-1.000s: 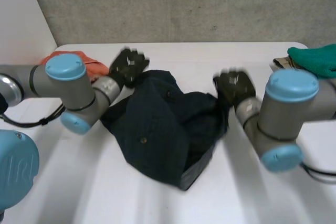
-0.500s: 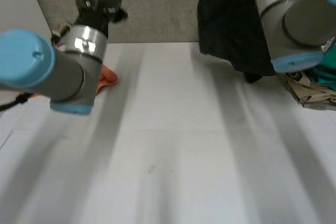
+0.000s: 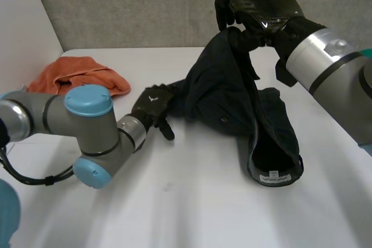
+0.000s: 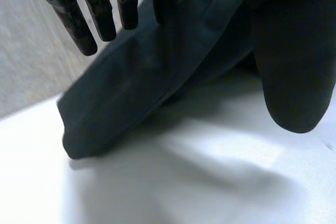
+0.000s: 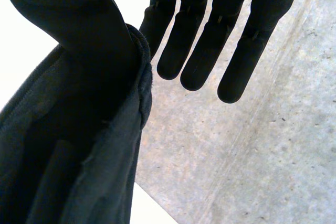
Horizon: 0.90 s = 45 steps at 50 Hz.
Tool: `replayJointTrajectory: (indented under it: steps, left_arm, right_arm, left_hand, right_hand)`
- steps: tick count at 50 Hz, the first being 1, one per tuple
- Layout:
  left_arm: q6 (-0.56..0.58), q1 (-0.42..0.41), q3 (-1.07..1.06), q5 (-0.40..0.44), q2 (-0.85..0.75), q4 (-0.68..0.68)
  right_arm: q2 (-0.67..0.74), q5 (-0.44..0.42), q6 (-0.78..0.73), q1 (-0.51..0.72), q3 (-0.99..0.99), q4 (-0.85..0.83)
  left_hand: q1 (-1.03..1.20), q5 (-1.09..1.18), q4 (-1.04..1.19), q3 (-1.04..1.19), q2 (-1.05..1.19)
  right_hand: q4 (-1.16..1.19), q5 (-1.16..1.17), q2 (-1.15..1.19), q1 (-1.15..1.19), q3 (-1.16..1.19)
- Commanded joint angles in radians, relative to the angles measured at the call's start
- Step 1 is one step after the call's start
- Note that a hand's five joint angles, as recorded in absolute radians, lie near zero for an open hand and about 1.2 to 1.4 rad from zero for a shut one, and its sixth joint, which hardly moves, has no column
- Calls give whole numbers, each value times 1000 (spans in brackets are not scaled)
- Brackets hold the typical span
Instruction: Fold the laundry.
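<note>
Left hand [image 3: 152,106] lowered, right hand [image 3: 260,3] pinching garment [image 3: 231,98]

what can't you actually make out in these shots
- Dark garment: its type; it hangs bunched from the right hand, head view.
- Label at its low end: print too small, head view.
- Orange towel: near edge hidden by the left arm, head view.
</note>
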Motion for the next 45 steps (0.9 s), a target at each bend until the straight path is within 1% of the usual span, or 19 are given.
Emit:
replayJointTrajectory:
  steps: [1,2,3,5,10,14,18,22,23,25,30,34,36,38,39,40,43,44,45]
  left_arm:
    - [-30,-11,114,-76,-85,-49]
    - [-36,-8,122,-95,-87,-50]
    - [-48,-7,133,-128,-87,-50]
    - [-51,-7,136,-149,-93,-49]
    - [-56,-8,115,-158,-79,-50]
    - [-50,-7,64,-160,7,-40]
    - [-45,15,-16,-156,154,-35]
    - [-36,32,-108,-153,341,-37]
    - [-27,32,-146,-149,413,-37]
    - [-8,33,-180,-135,482,-38]
    - [73,44,-284,-49,663,-43]
    - [142,44,-336,-11,685,-44]
    - [171,47,-341,-12,670,-44]
    - [211,49,-327,-15,610,-38]
    - [225,49,-317,-17,586,-35]
    - [255,47,-269,-21,523,-29]
    - [300,47,-168,-44,441,-14]
    - [329,44,-84,-69,397,-5]
    - [341,36,-35,-78,375,0]
  right_arm:
    - [-80,2,65,5,76,0]
    - [-91,2,79,4,82,0]
    - [-108,2,107,1,94,0]
    - [-125,1,136,-2,107,1]
    - [-179,-2,210,-18,121,16]
    - [-205,-4,213,-85,110,71]
    - [-209,-13,211,-182,70,136]
    - [-208,-36,211,-280,-5,214]
    - [-191,-56,208,-306,-31,251]
    - [-182,-76,198,-332,-54,286]
    - [-50,-83,78,-347,-122,387]
    - [37,-68,-63,-338,-168,461]
    - [106,-38,-130,-323,-206,486]
    - [160,-5,-166,-306,-237,490]
    - [186,18,-181,-295,-254,490]
    - [232,69,-209,-274,-296,487]
    - [292,140,-232,-245,-373,477]
    - [333,189,-232,-228,-449,455]
    - [355,211,-231,-220,-493,437]
  left_hand:
    - [389,385,394,382,389]
    - [539,534,544,531,539]
    - [868,864,874,861,869]
    - [1175,1171,1180,1168,1176]
    - [1177,1173,1182,1169,1177]
    - [1177,1173,1182,1169,1177]
    - [1177,1173,1182,1169,1177]
    - [1177,1173,1182,1169,1177]
    - [1177,1173,1182,1169,1177]
    - [1177,1173,1182,1169,1177]
    - [1177,1173,1182,1169,1177]
    - [1177,1173,1182,1169,1177]
    - [1177,1173,1182,1169,1177]
    - [1177,1173,1182,1169,1177]
    - [1177,1173,1182,1169,1177]
    - [1177,1173,1182,1169,1177]
    - [1177,1173,1182,1169,1177]
    - [1177,1173,1182,1169,1177]
    - [1177,1173,1182,1169,1177]
  right_hand:
    - [196,248,215,256,203]
    - [196,248,215,256,203]
    - [196,248,215,256,203]
    - [196,248,215,256,203]
    - [196,248,215,256,203]
    - [196,248,215,256,203]
    - [196,248,215,256,203]
    - [196,248,215,256,203]
    - [196,248,215,256,203]
    - [196,248,215,256,203]
    - [196,248,215,256,203]
    - [196,248,215,256,203]
    - [196,248,215,256,203]
    - [196,248,215,256,203]
    - [196,248,215,256,203]
    - [196,248,215,256,203]
    - [196,248,215,256,203]
    - [196,248,215,256,203]
    - [196,248,215,256,203]
